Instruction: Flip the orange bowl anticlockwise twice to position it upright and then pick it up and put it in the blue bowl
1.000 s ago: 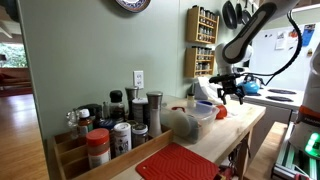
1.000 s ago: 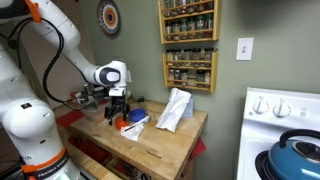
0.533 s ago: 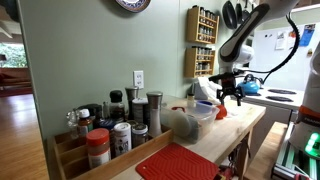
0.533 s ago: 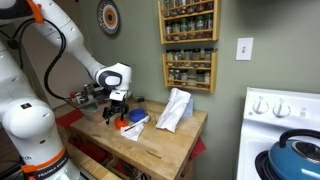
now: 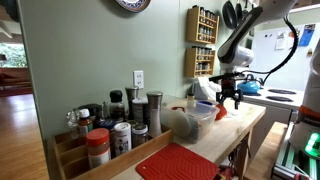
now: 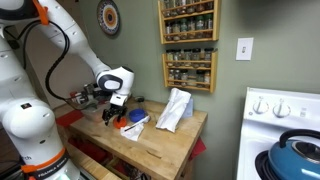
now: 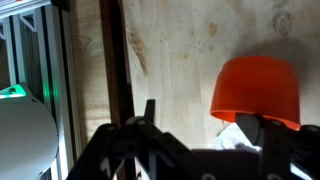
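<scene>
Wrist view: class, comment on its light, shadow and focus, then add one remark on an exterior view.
Wrist view: the orange bowl is brightly lit and throws a dark shadow on the wooden counter; the jaws are dark and blurred along the bottom edge. In an exterior view the red-capped jar looks soft, while a window glares.

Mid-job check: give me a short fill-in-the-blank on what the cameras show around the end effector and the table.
1. In the wrist view, the bowl ahead of the end effector is ___ in colour.
2. That bowl rests on a ___ tabletop.
3. In an exterior view, the ribbed mat at the table's near end is ___.
4. In an exterior view, the kettle on the stove is ___.
Missing words: orange; wooden; red; blue.
</scene>
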Robot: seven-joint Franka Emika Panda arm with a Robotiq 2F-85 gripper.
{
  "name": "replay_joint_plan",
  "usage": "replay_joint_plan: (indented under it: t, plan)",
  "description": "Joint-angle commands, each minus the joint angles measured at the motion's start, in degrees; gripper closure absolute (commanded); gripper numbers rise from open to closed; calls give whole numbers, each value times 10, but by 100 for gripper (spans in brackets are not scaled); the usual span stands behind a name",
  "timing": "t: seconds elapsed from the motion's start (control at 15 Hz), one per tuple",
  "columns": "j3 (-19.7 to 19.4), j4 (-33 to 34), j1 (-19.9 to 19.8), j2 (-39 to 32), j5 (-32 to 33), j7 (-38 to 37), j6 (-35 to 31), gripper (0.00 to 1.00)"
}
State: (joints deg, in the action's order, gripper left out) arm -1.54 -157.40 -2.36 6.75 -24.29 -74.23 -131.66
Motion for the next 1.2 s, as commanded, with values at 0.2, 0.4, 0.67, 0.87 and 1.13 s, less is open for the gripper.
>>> replay_joint_plan:
  t: [0.2, 0.4, 0.67, 0.87, 1.13]
  plan:
    - [-4, 1, 2, -24, -72, 75, 1, 71]
    - [-4, 1, 2, -31, -94, 97, 2, 95]
    - [-3, 3, 2, -41, -118, 122, 3, 59]
    - [-2, 4, 2, -45, -132, 137, 5, 38]
    - [-2, 8, 3, -54, -155, 161, 10, 60]
